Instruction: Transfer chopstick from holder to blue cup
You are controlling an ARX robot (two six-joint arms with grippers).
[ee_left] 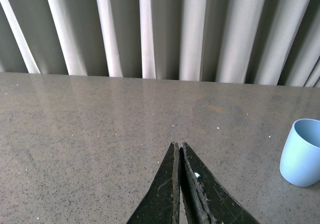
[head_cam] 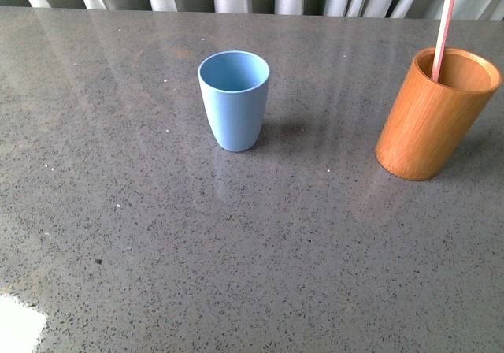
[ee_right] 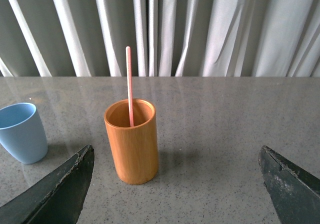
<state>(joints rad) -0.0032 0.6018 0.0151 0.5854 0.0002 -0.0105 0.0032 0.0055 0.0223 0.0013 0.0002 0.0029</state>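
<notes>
We have the chopstick [ee_right: 129, 84] standing near-upright in the holder [ee_right: 132, 144], its long axis rising well above the rim. Our right tool [ee_right: 176, 151] faces it with jaws spread wide, nothing between them, so the right arm looks the nearer one. The left tool [ee_left: 178, 146] is pressed together, empty, above the worktop [head_cam: 157, 250]. The blue cup [head_cam: 234, 101] stands empty, apart from the holder, toward our left.

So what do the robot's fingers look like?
The left fingers are black, flat and pointed, like long thin triangles, with pale scratches and one small white dot. The right fingers are dark wedges too, with rough, worn edges. No cables or arm parts can be seen in these pictures.
</notes>
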